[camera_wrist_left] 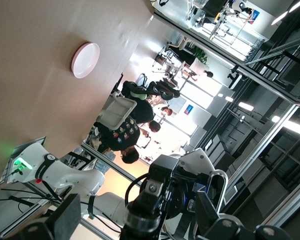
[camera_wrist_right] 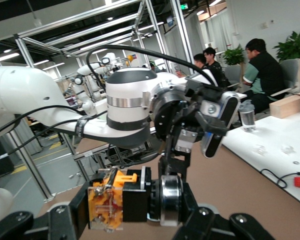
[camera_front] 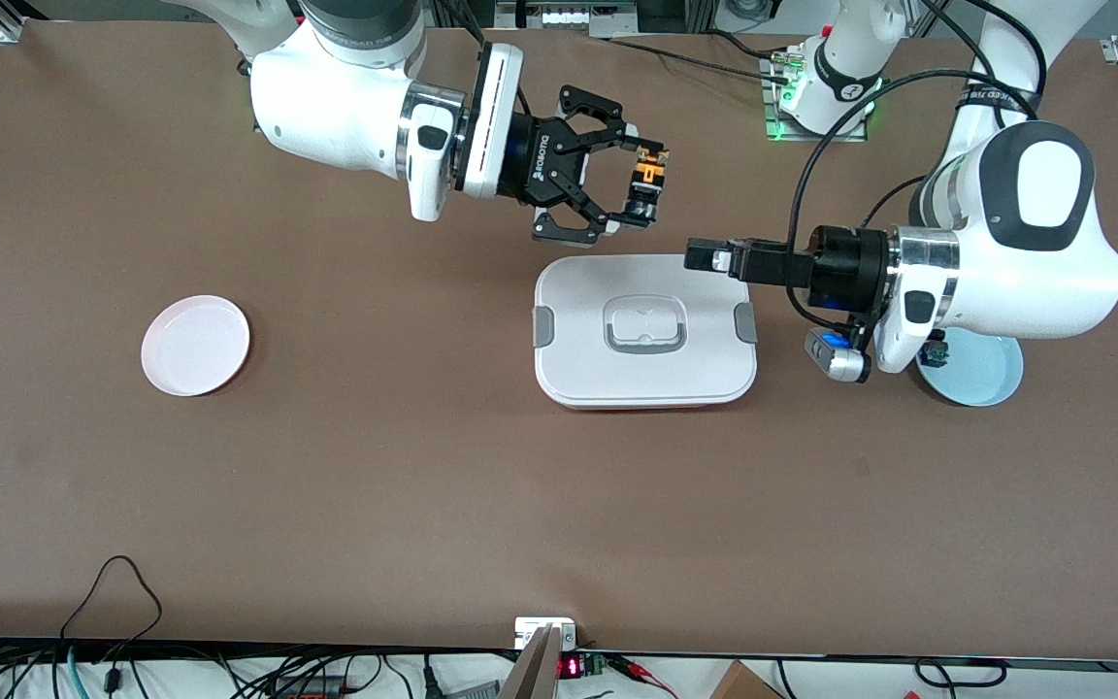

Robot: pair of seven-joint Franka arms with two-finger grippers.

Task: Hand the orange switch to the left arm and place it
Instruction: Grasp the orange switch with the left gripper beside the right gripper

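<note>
The orange switch, a black part with an orange middle, is held up in the air in my right gripper, which is shut on it. It hangs over bare table just past the box's edge on the robots' side. It fills the right wrist view between the fingers of the right gripper. The white box with grey clips stands mid-table. My left gripper is open and empty over the box's corner, pointing toward the switch. In the left wrist view its fingers stand wide apart.
A pink plate lies toward the right arm's end; it also shows in the left wrist view. A light blue plate lies under the left arm with a tiny blue-and-green part on it.
</note>
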